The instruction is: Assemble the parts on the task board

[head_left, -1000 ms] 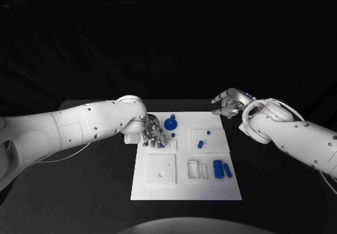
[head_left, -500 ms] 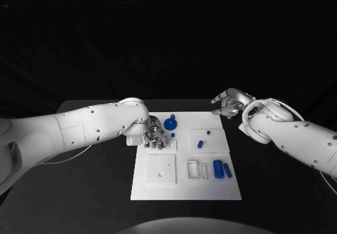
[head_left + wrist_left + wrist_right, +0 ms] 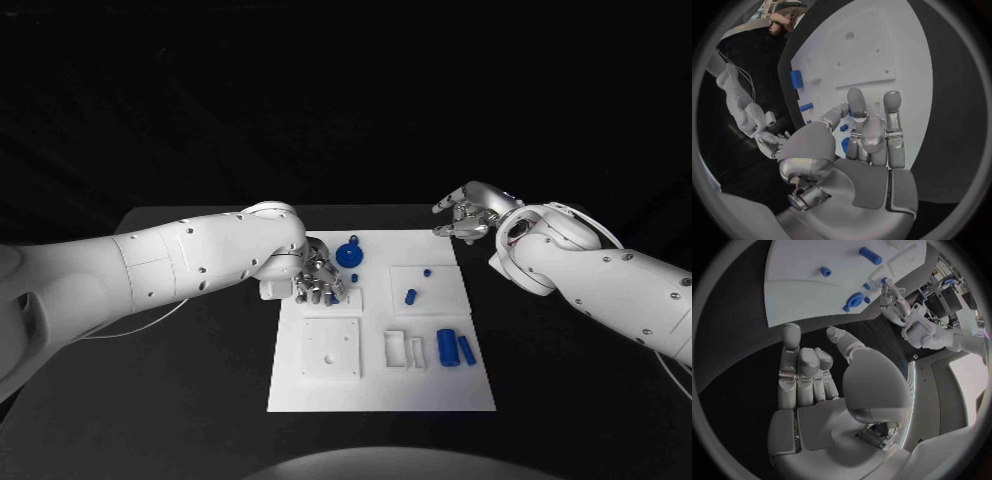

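The white task board (image 3: pixel 433 385) lies mid-table. My left hand (image 3: pixel 315 276) hangs over its far-left part, fingers pointing down at a small white plate (image 3: pixel 351 299). A blue speck (image 3: pixel 851 114) shows between thumb and finger; I cannot tell whether it is pinched. A round blue part (image 3: pixel 349 255) stands just beyond that hand, with small blue pegs (image 3: pixel 411 295) to its right. Two blue cylinders (image 3: pixel 449 347) lie near the board's right edge. My right hand (image 3: pixel 464 213) hovers off the board's far right corner, fingers loosely bent around nothing.
A larger white square plate (image 3: pixel 332 347) and narrow white slots (image 3: pixel 404 348) sit on the board's near half. Bare black table (image 3: pixel 173 400) surrounds the board on both sides. In the right wrist view the board (image 3: pixel 804 290) and my left hand (image 3: pixel 893 302) lie ahead.
My left hand has edged slightly toward the near side and covers more of the blue bit at its fingertips. The right hand has stayed where it was.
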Tool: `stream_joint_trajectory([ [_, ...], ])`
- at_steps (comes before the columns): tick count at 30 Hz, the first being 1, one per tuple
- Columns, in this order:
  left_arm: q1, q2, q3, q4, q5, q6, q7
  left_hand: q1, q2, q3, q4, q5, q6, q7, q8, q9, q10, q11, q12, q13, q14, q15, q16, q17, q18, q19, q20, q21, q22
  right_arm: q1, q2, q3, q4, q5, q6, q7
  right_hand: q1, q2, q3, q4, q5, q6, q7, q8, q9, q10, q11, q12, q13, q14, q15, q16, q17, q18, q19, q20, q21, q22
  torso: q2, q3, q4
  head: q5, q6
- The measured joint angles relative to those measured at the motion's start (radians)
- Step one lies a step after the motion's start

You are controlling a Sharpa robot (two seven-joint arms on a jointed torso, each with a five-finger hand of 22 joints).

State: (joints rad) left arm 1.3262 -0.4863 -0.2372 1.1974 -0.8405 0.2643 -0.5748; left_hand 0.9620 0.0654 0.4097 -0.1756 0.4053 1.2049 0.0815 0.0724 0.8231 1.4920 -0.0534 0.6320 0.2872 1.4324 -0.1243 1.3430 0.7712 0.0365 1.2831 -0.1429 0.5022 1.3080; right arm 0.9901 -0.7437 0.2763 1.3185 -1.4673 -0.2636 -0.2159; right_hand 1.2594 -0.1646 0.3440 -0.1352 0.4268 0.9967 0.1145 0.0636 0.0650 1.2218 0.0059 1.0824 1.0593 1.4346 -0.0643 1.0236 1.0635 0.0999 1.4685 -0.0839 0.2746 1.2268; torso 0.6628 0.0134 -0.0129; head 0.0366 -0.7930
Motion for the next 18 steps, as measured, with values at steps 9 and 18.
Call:
stream_joint_trajectory([
  [9,-0.001,-0.005,0.0,0.002,-0.001,-0.003,0.0,0.06,-0.055,-0.104,0.083,-0.089,0.093,-0.066,-0.004,-0.015,-0.003,-0.003,0.0,-0.002,-0.006,-0.005,-0.004,-0.009,0.002,0.0,0.0,-0.011,0.0,0.0,-0.002,0.0,0.0,0.0,0.0,0.0,0.0,0.0,0.0,0.0,0.0,-0.001,0.001,0.0,0.0,-0.001,-0.001,0.0,0.0,0.0,0.0,0.0,0.0,0.0,0.0,0.0,0.0,0.0,0.0,-0.001,0.0006,-0.003,0.0],
  [18,-0.006,-0.018,-0.003,0.009,-0.021,-0.027,-0.001,0.071,-0.108,-0.274,0.193,-0.163,0.16,-0.127,-0.004,-0.022,-0.025,-0.025,0.0,-0.004,-0.009,-0.009,-0.008,-0.013,0.002,0.006,-0.005,-0.016,0.0,0.0,-0.004,0.0,-0.002,0.0,0.0,0.0,0.0,0.0,0.0,0.0,0.0,-0.001,0.001,0.0,0.0,-0.001,-0.001,0.0,-0.002,0.0,0.0,0.0,0.0,0.0,0.0,0.0,0.0,0.0,0.0,-0.0012,0.0012,-0.005,0.002],
])
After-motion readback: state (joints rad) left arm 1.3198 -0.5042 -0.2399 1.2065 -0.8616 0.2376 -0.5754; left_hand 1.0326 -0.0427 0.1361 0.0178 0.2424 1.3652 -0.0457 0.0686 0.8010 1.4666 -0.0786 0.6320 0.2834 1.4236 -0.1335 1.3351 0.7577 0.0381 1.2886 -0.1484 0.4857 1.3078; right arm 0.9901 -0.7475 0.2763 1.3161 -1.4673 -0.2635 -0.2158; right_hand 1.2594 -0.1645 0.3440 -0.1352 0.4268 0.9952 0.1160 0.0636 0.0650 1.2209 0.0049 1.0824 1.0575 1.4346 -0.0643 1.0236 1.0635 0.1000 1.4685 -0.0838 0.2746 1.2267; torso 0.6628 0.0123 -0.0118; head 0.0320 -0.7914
